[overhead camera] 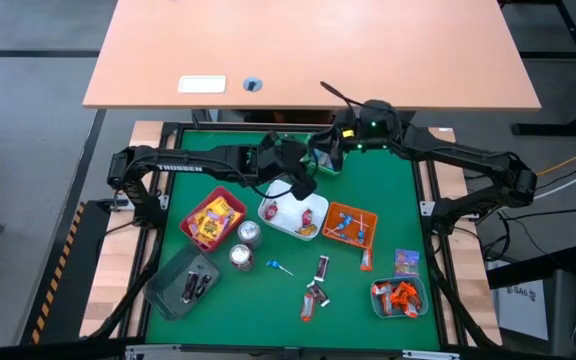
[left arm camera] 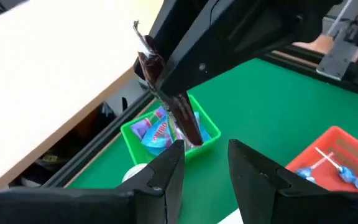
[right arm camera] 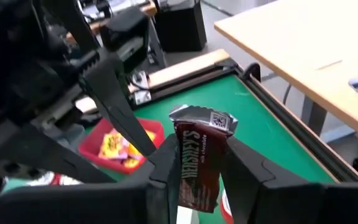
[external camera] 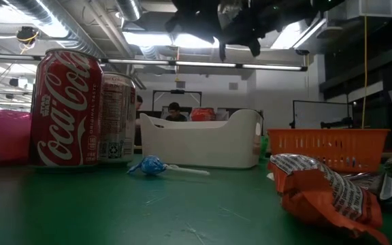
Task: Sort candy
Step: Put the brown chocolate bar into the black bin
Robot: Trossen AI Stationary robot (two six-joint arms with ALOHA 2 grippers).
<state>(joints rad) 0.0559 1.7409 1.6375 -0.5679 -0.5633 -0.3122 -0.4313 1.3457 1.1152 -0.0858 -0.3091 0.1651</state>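
up high, right gripper (right arm camera: 194,171) fingers pinch a dark bar (right arm camera: 198,163); left gripper (left arm camera: 205,163) fingers open.

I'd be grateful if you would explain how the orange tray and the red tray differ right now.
The orange tray holds blue lollipops with white sticks, while the red tray is filled with yellow packets. The orange tray lies on the right-arm side of the white tray, the red tray on the left-arm side, beside the cans. Both rest flat on the green mat, and neither pincer touches them.
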